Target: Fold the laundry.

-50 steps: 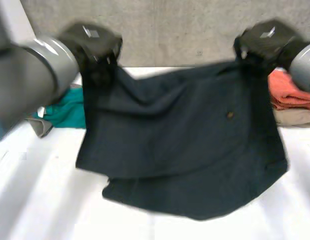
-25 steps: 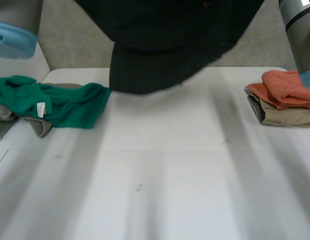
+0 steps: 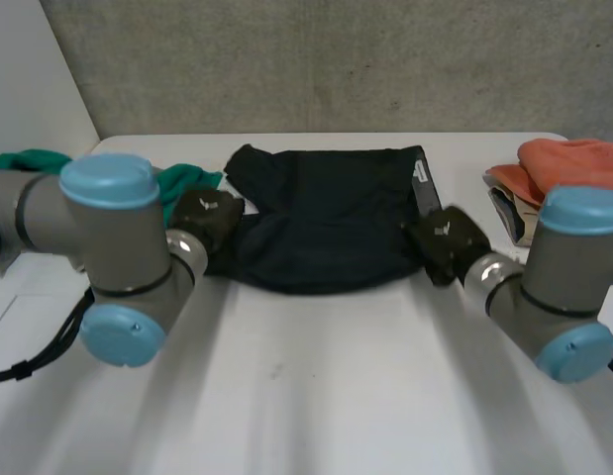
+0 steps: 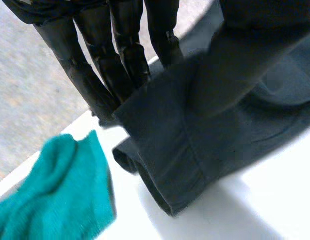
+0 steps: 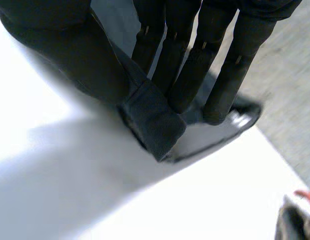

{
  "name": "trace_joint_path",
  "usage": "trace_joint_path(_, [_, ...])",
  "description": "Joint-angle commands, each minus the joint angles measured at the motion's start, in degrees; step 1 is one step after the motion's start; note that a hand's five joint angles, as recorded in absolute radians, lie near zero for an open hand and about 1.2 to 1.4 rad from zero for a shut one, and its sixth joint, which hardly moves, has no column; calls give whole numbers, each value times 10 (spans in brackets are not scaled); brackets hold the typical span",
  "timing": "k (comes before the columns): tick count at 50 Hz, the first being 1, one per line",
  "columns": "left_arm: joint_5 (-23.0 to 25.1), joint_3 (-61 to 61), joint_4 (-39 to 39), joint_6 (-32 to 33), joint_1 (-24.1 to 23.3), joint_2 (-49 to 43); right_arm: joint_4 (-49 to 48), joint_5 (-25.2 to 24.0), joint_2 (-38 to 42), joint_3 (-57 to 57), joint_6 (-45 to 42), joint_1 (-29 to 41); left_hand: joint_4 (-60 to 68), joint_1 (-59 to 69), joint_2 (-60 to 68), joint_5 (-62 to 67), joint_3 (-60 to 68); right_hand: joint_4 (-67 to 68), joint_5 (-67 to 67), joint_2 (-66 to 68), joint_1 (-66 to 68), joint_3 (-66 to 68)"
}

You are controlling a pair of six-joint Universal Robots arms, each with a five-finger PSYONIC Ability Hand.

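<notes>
The table (image 3: 316, 396) holds 1 dark garment (image 3: 326, 213), 1 green cloth (image 3: 29, 158), 1 orange cloth (image 3: 568, 163) and 1 tan cloth (image 3: 512, 218).

Bright, diffuse light, soft across the white table (image 3: 336, 396)

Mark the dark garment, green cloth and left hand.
dark garment (image 3: 326, 213), head view, middle of the cloth.
green cloth (image 4: 54, 195), left wrist view, its middle.
left hand (image 3: 209, 213), head view, back of the hand.

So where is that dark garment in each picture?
Head view: dark garment mid-table between the left robot hand and the right robot hand.
Left wrist view: its edge pinched by the left robot hand, beside the green cloth.
Right wrist view: its edge pinched by the right robot hand.
Shared landmark: the white table.
</notes>
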Motion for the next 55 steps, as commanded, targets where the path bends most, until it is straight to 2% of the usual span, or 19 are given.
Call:
trace_joint_path(1, [10, -44, 9, 19, -6, 38, 2, 1, -27, 36, -16, -17, -244, -219, -244, -241, -242, 114, 118, 128, 257, 115])
trace_joint_path(8, [-11, -115, 21, 32, -5, 94, 2, -2, -43, 47, 17, -31, -234, -209, -234, -231, -232, 114, 118, 128, 257, 115])
trace_joint_path(12, [-12, -163, 9, 50, -9, 124, 3, -2, -39, 45, 16, -37, -122, -96, -122, -119, -119, 114, 118, 128, 257, 115])
trace_joint_path(13, [-10, -178, 3, 54, -12, 132, 3, -1, -39, 43, 15, -38, -36, -11, -36, -33, -34, 114, 118, 128, 257, 115])
trace_joint_path(17, [-3, -199, -18, 57, -21, 142, 4, 1, -31, 38, 11, -35, 85, 110, 85, 88, 87, 114, 118, 128, 257, 115])
trace_joint_path(19, [1, -201, -29, 56, -25, 140, 5, 1, -28, 37, 10, -32, 96, 121, 96, 99, 98, 114, 118, 128, 257, 115])
trace_joint_path(22, [10, -191, -46, 51, -28, 128, 5, 3, -25, 37, 5, -27, 17, 42, 17, 20, 19, 114, 118, 128, 257, 115])
trace_joint_path(25, [10, -168, -50, 48, -22, 99, 5, 4, -25, 39, 0, -23, -176, -151, -176, -173, -174, 114, 118, 128, 257, 115])
trace_joint_path(28, [6, -143, -52, 48, -16, 76, 5, 5, -24, 40, -5, -19, -197, -172, -197, -194, -195, 114, 118, 128, 257, 115])
trace_joint_path(31, [-1, -108, -49, 51, -14, 49, 5, 6, -25, 44, -8, -17, -272, -247, -272, -270, -270, 114, 118, 128, 257, 115])
trace_joint_path(40, [-31, 11, -63, 63, -23, -46, 5, 6, -31, 46, -8, -18, -249, -224, -249, -246, -247, 114, 118, 128, 257, 115])
trace_joint_path(47, [-54, 75, -73, 88, -31, -93, 5, 6, -32, 44, -9, -24, -128, -103, -128, -125, -126, 114, 118, 128, 257, 115])
trace_joint_path(55, [-56, 96, -34, 118, -29, -115, 5, 6, -32, 42, -9, -27, 184, 210, 185, 187, 187, 114, 118, 128, 257, 115])
